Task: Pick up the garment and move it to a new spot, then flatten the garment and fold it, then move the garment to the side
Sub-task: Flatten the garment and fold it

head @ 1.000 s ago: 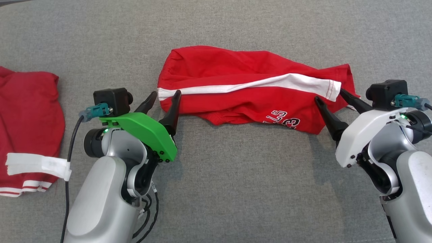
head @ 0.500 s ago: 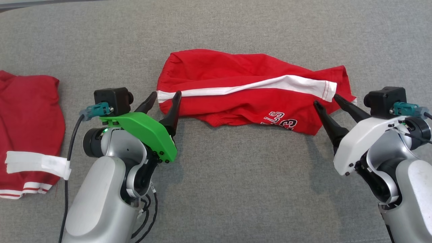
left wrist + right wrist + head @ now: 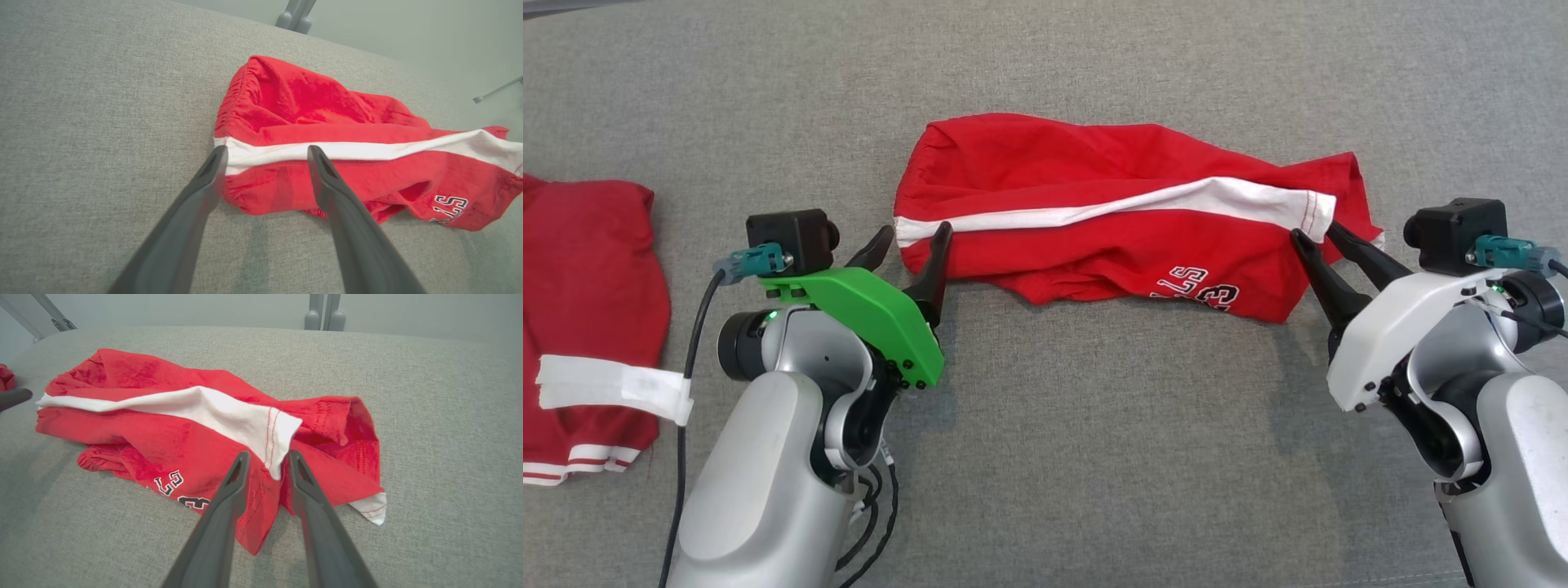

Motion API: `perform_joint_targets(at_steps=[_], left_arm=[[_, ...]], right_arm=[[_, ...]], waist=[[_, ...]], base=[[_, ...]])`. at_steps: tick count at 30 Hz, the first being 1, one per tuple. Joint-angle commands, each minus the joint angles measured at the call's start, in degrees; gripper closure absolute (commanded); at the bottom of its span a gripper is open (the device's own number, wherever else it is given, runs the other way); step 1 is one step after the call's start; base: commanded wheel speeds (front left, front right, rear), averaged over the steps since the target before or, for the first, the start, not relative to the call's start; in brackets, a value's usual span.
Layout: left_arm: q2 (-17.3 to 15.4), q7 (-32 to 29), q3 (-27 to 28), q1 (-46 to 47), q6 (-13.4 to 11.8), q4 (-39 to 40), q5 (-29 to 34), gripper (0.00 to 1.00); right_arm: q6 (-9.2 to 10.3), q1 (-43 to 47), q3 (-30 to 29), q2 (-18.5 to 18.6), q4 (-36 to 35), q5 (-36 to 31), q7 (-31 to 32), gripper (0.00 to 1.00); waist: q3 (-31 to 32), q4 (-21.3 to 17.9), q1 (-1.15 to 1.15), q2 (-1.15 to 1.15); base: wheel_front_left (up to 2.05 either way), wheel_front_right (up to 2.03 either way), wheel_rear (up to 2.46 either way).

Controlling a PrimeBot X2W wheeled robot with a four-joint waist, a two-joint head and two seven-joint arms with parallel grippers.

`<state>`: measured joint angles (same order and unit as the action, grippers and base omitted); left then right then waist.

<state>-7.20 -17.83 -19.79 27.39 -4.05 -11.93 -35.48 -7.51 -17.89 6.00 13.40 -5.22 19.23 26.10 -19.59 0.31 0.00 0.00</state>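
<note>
at centre of the grey woven fabric surface (image 3: 1094, 457) lie the crumpled red cotton shorts with a white side stripe (image 3: 1094, 245), waistband toward the robot's left, leg hems toward its right. left gripper (image 3: 915, 230): jaws fully apart, straddling the waistband end at the stripe, holding nothing. right gripper (image 3: 1314, 232): jaws at a narrow gap either side of the white hem flap (image 3: 261, 428); whether they pinch it cannot be told. judged handling: light, limp cloth, likely to sag and drag unless taken at both ends; waistband and stitched hem look the firmest holds. head view adds a second red garment (image 3: 588, 269) at far left. left wrist view resolves the gathered elastic waistband (image 3: 235, 98); right wrist view resolves layered hems and a white lower corner (image 3: 372, 508).
</note>
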Motion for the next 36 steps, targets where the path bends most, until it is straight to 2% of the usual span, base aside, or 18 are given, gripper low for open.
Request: perform_joint_targets(at_steps=[1, 3, 4, 7, 12, 13, 14, 15, 16, 17, 18, 19, 20, 30, 36], left_arm=[[-0.24, 0.25, 0.1, 0.68, -0.39, -0.31, 0.32, 0.0], [-0.45, 0.37, 0.24, 0.82, -0.62, -0.74, 0.44, 0.0], [-0.61, 0.54, 0.45, 1.01, -0.86, -0.98, 0.58, 0.0], [-0.97, 0.91, 0.74, 1.56, -1.59, -1.98, 1.17, 0.0], [-1.19, 0.31, 0.63, 2.34, -1.4, -3.57, 0.75, 0.0], [-1.26, 0.03, 0.49, 2.49, -1.43, -3.95, 0.71, 0.03], [-1.37, -0.27, 0.33, 2.65, -1.46, -4.3, 0.77, 0.11], [-1.41, -0.49, 0.27, 2.78, -1.48, -4.66, 0.71, 0.18], [-1.38, -0.56, 0.25, 2.88, -1.62, -4.98, 0.62, 0.38], [-1.4, -0.49, 0.23, 3.07, -1.62, -5.19, 0.61, 0.53], [-1.38, -0.32, 0.26, 3.27, -1.61, -5.45, 0.58, 0.68], [-1.34, -0.15, 0.26, 3.35, -1.54, -5.68, 0.54, 0.93], [-1.29, -0.08, 0.23, 3.35, -1.46, -5.87, 0.52, 1.0], [-0.28, 2.74, 1.33, 3.93, 0.13, -5.01, -1.63, 1.0], [0.28, 3.99, 3.27, 6.54, 1.23, -2.57, -3.89, 1.0]], right_arm=[[0.04, -0.63, 0.25, -0.18, 0.36, -0.18, -0.59, 0.55], [0.04, -0.96, 0.61, -0.34, 0.71, 0.23, -0.72, 0.65], [0.04, -1.03, 0.72, -0.3, 0.83, 0.23, -0.83, 0.67], [0.04, -1.14, 0.96, -0.2, 1.14, 0.3, -0.9, 0.64], [0.04, -1.62, 1.09, -0.16, 1.21, 0.2, -1.09, 0.65], [0.04, -1.7, 1.16, -0.17, 1.21, 0.16, -1.06, 0.67], [0.04, -1.91, 1.21, -0.23, 1.09, 0.13, -1.12, 0.68], [0.04, -2.12, 1.27, -0.34, 0.99, 0.13, -1.14, 0.74], [0.04, -2.21, 1.36, -0.41, 0.94, 0.13, -1.16, 0.82], [0.04, -2.29, 1.47, -0.48, 0.9, 0.1, -1.17, 0.86], [0.04, -2.33, 1.56, -0.5, 0.86, 0.13, -1.22, 0.98], [0.04, -2.34, 1.66, -0.49, 0.84, 0.21, -1.2, 1.0], [0.04, -2.35, 1.73, -0.45, 0.85, 0.29, -1.13, 1.0], [0.04, -1.99, 0.83, -0.18, -0.62, 0.71, -1.98, 1.0], [0.04, -6.64, 2.27, 0.83, -1.76, 3.07, -1.02, 1.0]], waist=[[-0.23, 0.08, 0.0, 0.0], [-0.37, 0.09, 0.0, 0.0], [-0.43, 0.06, 0.0, 0.0], [-0.58, -0.11, 0.0, 0.0], [-0.97, -0.47, 0.0, 0.0], [-1.04, -0.48, 0.0, 0.0], [-1.14, -0.49, 0.0, 0.0], [-1.24, -0.52, 0.0, 0.0], [-1.3, -0.54, 0.0, 0.0], [-1.37, -0.55, 0.0, 0.0], [-1.4, -0.54, 0.0, 0.0], [-1.41, -0.52, 0.0, 0.0], [-1.4, -0.5, 0.0, 0.0], [-0.45, -0.3, 0.0, 0.0], [-1.1, -0.76, 0.0, 0.0]], base=[[0.0, 0.0, 0.0], [0.0, 0.0, 0.0], [0.0, 0.0, 0.0], [0.0, 0.0, 0.0], [0.0, 0.0, 0.0], [0.0, 0.0, 0.0], [0.0, 0.0, 0.0], [0.0, 0.0, 0.0], [0.0, 0.0, 0.0], [0.0, 0.0, 0.0], [0.0, 0.0, 0.0], [0.0, 0.0, 0.0], [0.0, 0.0, 0.0], [0.0, 0.0, 0.0], [0.0, 0.0, 0.0]])
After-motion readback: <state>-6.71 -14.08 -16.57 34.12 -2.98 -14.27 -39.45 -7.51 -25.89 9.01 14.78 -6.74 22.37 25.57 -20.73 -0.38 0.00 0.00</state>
